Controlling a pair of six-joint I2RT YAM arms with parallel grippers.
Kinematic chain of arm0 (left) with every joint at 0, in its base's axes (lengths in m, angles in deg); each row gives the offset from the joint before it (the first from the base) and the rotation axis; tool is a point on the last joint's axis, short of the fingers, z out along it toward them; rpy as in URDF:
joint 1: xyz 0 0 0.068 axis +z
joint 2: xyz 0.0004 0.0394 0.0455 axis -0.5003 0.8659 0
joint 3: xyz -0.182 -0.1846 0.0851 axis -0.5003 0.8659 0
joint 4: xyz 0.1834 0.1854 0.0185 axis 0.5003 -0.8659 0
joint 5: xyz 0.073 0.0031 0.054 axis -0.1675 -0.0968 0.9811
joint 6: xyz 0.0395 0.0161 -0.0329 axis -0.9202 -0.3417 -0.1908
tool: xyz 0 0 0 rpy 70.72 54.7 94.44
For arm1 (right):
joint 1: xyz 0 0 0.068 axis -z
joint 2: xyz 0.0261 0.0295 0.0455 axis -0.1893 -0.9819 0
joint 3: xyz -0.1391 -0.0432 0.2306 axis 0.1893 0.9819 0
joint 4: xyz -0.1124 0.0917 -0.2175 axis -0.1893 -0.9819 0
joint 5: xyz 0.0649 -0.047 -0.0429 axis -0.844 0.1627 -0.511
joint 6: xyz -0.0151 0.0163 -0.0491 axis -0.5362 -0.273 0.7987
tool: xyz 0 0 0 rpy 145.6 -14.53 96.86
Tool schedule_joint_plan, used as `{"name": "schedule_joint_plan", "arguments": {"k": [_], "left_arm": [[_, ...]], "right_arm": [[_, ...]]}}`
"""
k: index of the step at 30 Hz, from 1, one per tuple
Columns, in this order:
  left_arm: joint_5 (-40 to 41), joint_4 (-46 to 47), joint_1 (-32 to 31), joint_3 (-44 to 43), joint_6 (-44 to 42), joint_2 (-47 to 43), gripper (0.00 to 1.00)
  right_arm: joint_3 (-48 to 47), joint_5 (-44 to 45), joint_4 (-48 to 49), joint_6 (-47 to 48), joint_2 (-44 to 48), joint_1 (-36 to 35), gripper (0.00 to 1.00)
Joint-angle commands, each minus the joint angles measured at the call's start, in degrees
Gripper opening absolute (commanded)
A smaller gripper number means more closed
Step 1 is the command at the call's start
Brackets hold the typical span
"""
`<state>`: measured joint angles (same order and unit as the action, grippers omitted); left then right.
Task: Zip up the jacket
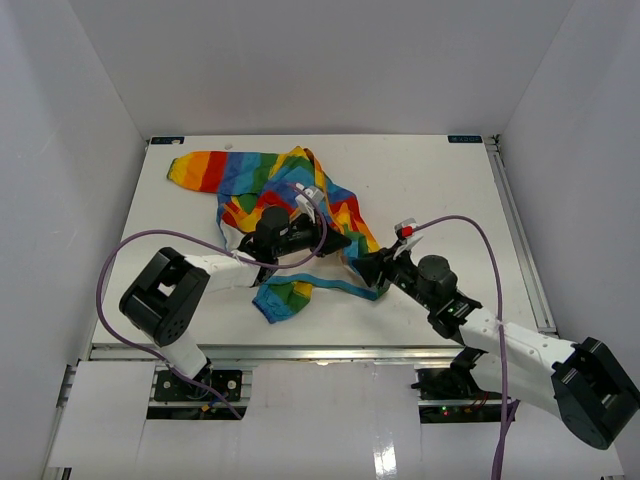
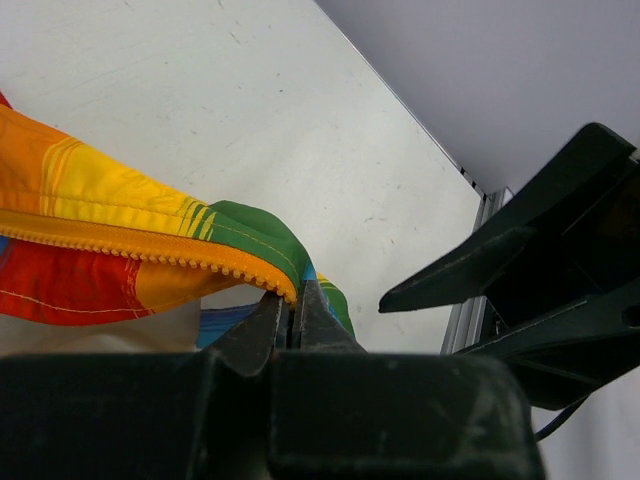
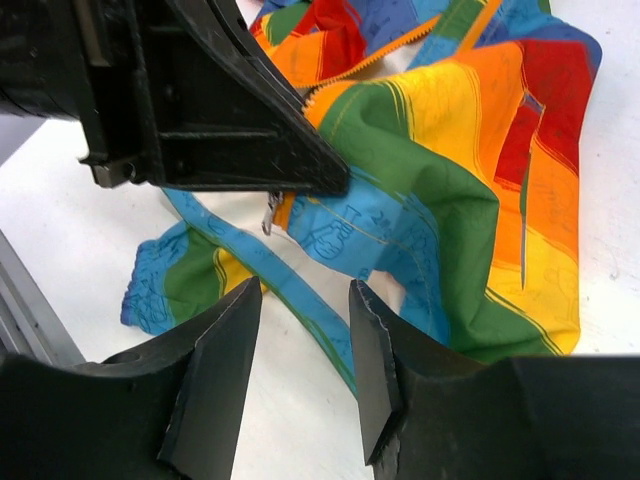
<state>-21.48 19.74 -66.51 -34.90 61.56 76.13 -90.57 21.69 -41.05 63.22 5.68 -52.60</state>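
Nearest to us, in the right wrist view, the right hand (image 3: 305,295) stands with its two fingers partway apart and nothing between them. It hangs over the near, lower edge of the jacket (image 1: 235,172), where a strip of blue trim (image 3: 260,265) runs across the worktop (image 1: 450,200) below the gap. The left hand (image 2: 290,315) is closed tight, its tips pinching the jacket's edge right where the row of orange teeth (image 2: 130,250) ends. The jacket itself lies crumpled and spread on the worktop, one sleeve stretched away to the far left, both hands meeting at its near right side. We judge the task barely begun: the front lies open, the teeth we can see are bare and joined to nothing, and no closed length of zip shows anywhere. What is left, as we read it, is to bring the two edges together, seat them and run the zip up the whole front. The left wrist view alone shows the pinch on the teeth and the right hand waiting just beside it. The right wrist view alone shows a small metal tab (image 3: 268,212) hanging under the left hand at the jacket's edge. It may be the zip pull, but we cannot tell for sure. The top view gives only the jacket's overall lie; there the arms hide the zip end.
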Motion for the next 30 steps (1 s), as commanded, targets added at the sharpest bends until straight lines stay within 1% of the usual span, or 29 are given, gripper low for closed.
{"name": "schedule_joint_plan", "arguments": {"k": [1,5,12,25,30], "left_arm": [[5.0,-2.9,0.1,-2.8,4.6,-1.8,0.0],[8.4,-6.3,0.1,-4.2,5.1,-1.7,0.0],[11.2,-10.2,0.1,-5.9,5.5,-1.9,0.0],[11.3,-9.8,0.1,-5.9,7.5,-2.6,0.0],[11.0,-9.3,0.2,-5.4,7.9,-3.1,0.0]], "right_arm": [[-3.3,1.0,5.8,-1.3,-1.4,-0.1,0.45],[-5.7,2.6,4.3,-1.5,-2.6,-1.2,0.42],[-9.2,5.1,3.3,-1.0,-7.9,-2.5,0.37],[-14.8,9.0,2.9,-1.0,-16.3,-4.9,0.38],[-17.0,12.8,1.7,-2.2,-19.6,-6.0,0.39]]}}
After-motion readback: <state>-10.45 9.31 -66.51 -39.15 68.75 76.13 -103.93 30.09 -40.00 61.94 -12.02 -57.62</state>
